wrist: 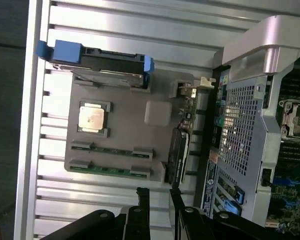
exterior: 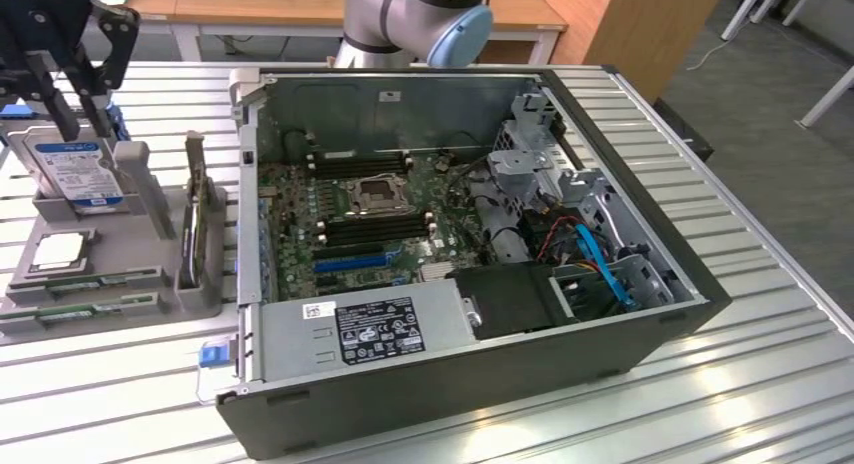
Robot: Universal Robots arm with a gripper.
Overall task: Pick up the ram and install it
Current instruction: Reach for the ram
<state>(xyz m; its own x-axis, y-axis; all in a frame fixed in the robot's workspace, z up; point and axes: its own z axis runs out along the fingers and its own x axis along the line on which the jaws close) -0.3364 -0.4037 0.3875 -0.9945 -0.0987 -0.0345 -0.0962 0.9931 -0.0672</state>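
While I am holding the empty, part-open gripper [wrist: 159, 196] above the grey holder [wrist: 125, 127], the ram [wrist: 111, 150] is standing in it: likely light, stiff, fragile; grip its long edges.

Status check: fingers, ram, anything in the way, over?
Fingers open, empty, over gray holder. Two ram sticks standing on edge in it, untouched. Hard drive standing in same holder, processor chip between it and sticks.

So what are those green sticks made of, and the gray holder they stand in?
The ram sticks look like thin green circuit board, dull, with darker specks along them. The gray holder looks like matte plastic: even gray, soft edges, no shine. Neither is certain.
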